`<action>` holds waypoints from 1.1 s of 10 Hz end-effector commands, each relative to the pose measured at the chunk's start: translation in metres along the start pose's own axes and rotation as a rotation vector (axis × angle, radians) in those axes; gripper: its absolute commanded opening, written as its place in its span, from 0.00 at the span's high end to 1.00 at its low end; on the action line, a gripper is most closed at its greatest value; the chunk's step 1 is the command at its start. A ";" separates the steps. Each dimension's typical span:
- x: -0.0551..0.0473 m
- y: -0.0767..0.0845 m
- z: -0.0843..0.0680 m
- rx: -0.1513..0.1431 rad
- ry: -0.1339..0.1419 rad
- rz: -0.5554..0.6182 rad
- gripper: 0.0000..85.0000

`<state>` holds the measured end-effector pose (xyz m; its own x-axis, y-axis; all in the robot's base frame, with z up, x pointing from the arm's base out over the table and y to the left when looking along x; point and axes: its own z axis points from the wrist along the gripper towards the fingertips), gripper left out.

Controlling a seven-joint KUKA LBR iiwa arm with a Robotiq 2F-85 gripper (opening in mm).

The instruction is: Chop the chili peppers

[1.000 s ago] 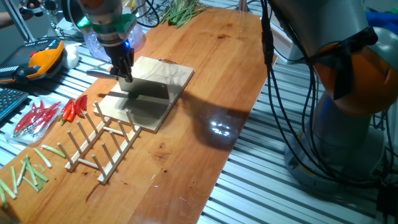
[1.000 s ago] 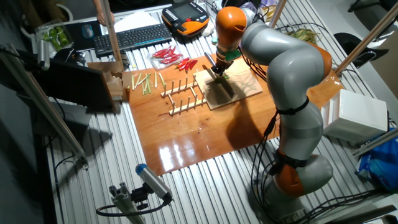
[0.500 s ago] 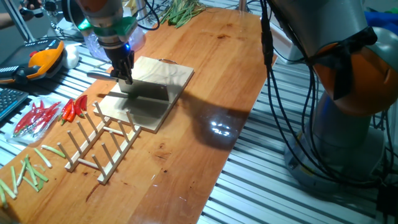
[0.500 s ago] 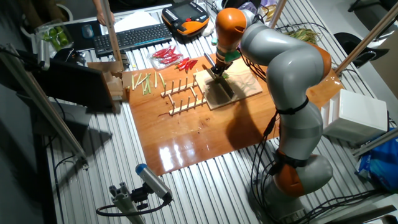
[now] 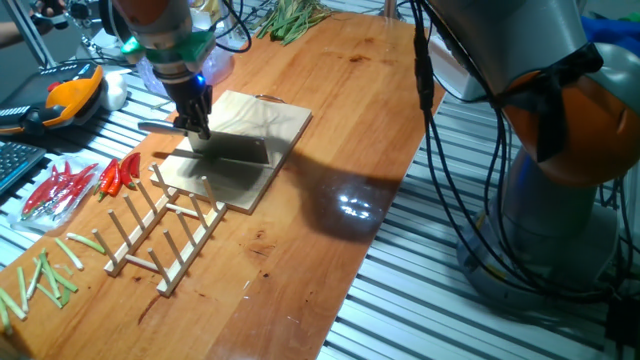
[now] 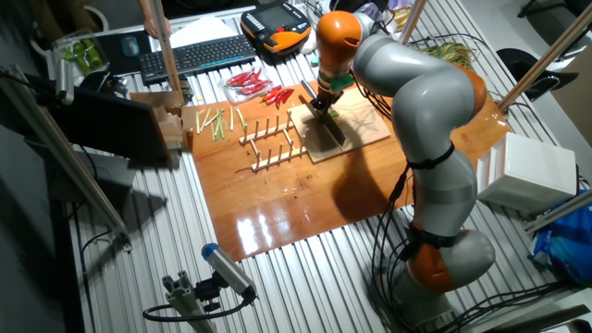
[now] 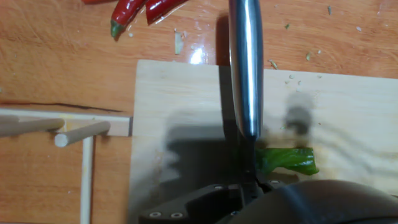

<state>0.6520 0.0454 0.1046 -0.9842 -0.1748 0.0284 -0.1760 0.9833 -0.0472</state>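
A short bright green chili piece [image 7: 287, 159] lies on the pale wooden cutting board [image 5: 265, 118], right beside the knife's blade. It shows in the hand view and one fixed view; in the other fixed view the hand hides it. My gripper [image 5: 196, 124] is shut on a knife [image 5: 236, 149] and holds its dark blade edge-down on the board. The steel handle [image 7: 245, 62] sticks out toward the board's left edge. The gripper also shows in the other fixed view [image 6: 320, 104], over the board [image 6: 363, 125].
Red chilies [image 5: 68, 186] lie left of the board, their tips showing in the hand view [image 7: 133, 10]. A wooden peg rack [image 5: 165, 225] stands just in front of the board. Pale green sticks [image 5: 45, 270] lie further left. A pendant [image 5: 66, 95] and leafy stalks [image 5: 295, 14] are at the back.
My gripper and the knife have barely moved. Nothing else has moved.
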 end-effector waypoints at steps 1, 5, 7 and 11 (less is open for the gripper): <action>0.000 0.000 0.003 0.002 0.002 -0.001 1.00; -0.001 0.001 0.006 -0.001 0.001 -0.003 1.00; 0.001 0.001 -0.011 -0.019 0.015 -0.005 1.00; 0.003 -0.003 -0.018 -0.003 0.010 0.011 1.00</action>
<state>0.6497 0.0425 0.1229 -0.9858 -0.1638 0.0381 -0.1655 0.9852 -0.0448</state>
